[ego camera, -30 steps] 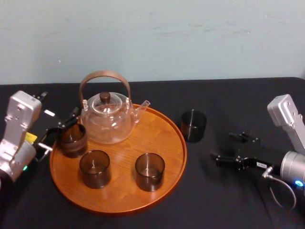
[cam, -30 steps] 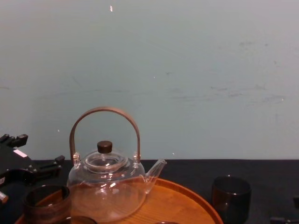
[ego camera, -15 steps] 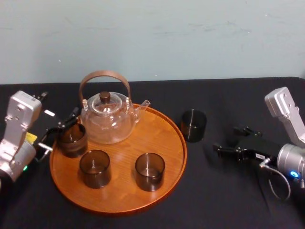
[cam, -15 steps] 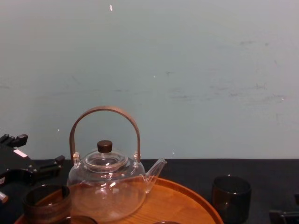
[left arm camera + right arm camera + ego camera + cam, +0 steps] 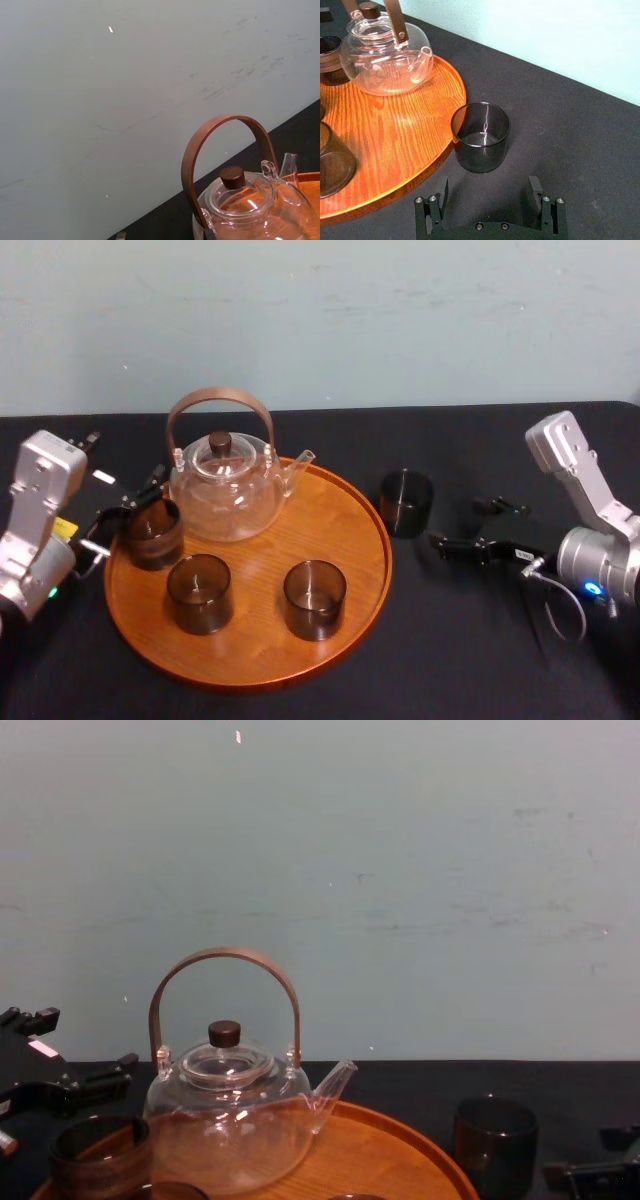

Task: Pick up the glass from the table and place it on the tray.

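The glass [image 5: 406, 503], dark and smoky, stands upright on the black table just off the right rim of the tray [image 5: 355, 560]. In the right wrist view the glass [image 5: 480, 136] sits close beside the tray [image 5: 400, 135], ahead of my right gripper [image 5: 488, 194]. That right gripper [image 5: 457, 522] is open, low over the table, a short way right of the glass and not touching it. My left gripper [image 5: 125, 512] rests open at the tray's left edge, by a brown glass [image 5: 152, 532]. From the chest view the glass [image 5: 494, 1140] shows at lower right.
A glass teapot [image 5: 225, 490] with a brown hoop handle stands at the back of the tray. Two more smoky glasses [image 5: 199, 592] [image 5: 314, 598] stand on its front half. A pale wall closes the table's far side. Black cloth lies right of the glass.
My right gripper has moved left across the table, closer to the glass, with its wrist raised. The left arm, glasses and teapot have not moved.
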You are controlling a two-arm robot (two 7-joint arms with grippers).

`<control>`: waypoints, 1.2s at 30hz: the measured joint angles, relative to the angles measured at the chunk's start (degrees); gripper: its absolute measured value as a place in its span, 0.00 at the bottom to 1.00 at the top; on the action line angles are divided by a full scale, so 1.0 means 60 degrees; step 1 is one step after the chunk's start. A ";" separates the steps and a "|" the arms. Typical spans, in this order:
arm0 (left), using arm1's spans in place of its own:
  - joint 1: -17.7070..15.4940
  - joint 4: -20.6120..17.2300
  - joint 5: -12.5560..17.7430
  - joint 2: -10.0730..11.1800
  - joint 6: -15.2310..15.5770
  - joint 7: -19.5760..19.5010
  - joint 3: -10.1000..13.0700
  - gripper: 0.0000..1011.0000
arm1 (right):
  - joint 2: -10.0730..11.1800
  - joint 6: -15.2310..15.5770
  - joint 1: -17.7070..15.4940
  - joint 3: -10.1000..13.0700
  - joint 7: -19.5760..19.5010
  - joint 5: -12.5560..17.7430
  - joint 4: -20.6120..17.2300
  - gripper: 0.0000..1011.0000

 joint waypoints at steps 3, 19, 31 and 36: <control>0.0000 0.0000 0.0000 0.0000 0.0000 0.0000 0.0001 0.99 | -0.0096 0.0040 0.0134 -0.0037 0.0016 -0.0060 0.0136 0.99; 0.0000 0.0001 0.0000 0.0000 0.0000 0.0000 0.0001 0.99 | -0.0573 0.0092 0.0843 -0.0373 0.0316 -0.0472 0.0773 0.99; 0.0000 0.0000 -0.0001 0.0000 0.0000 0.0000 0.0000 0.99 | -0.0924 0.0107 0.1189 -0.0471 0.0304 -0.0706 0.1242 0.99; 0.0000 0.0000 0.0000 0.0000 0.0000 0.0000 0.0000 0.99 | -0.1093 0.0104 0.1330 -0.0492 0.0265 -0.0791 0.1457 0.99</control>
